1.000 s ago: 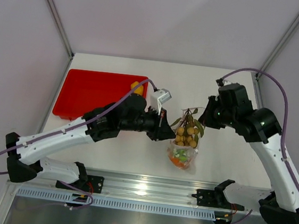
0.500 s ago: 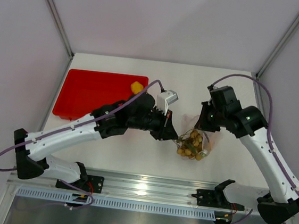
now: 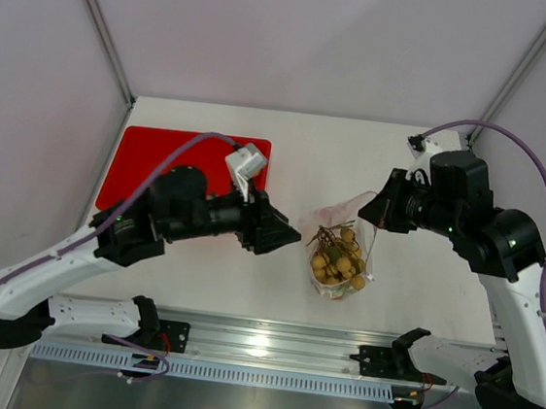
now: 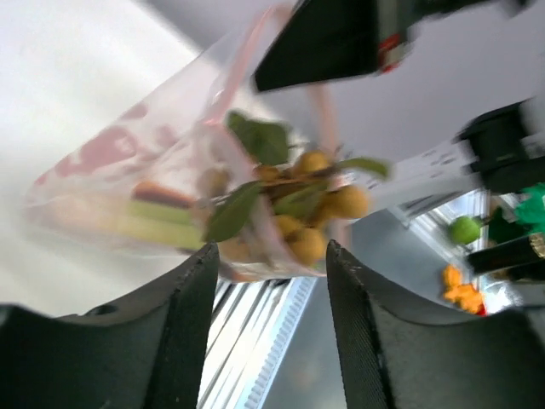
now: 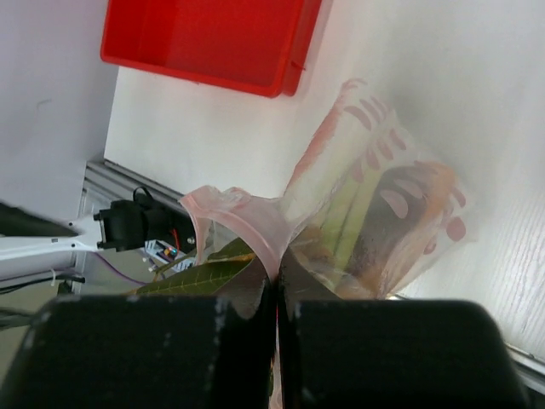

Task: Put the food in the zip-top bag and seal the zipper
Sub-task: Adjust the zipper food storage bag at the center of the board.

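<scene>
The right gripper (image 3: pixel 368 213) is pinching the zip-top bag (image 3: pixel 332 220) by its mouth, lifting it mid-table with the longan bunch (image 3: pixel 337 260) inside. The left gripper (image 3: pixel 287 233) is hovering beside it, jaws spread. Sealing looks next, and that calls for catching the zipper (image 5: pixel 324 135) at its free end.

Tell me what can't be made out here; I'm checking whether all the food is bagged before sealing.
- Zipper: right wrist view, near part vanishes between the fingers of the right hand; top view, too small.
- Zip-top bag contents: the left wrist view is blurred, and the bunch of berries covers what lies beneath.
- Red tray: the left wrist camera covers its far right corner in the top view; the right wrist view crops it.
</scene>
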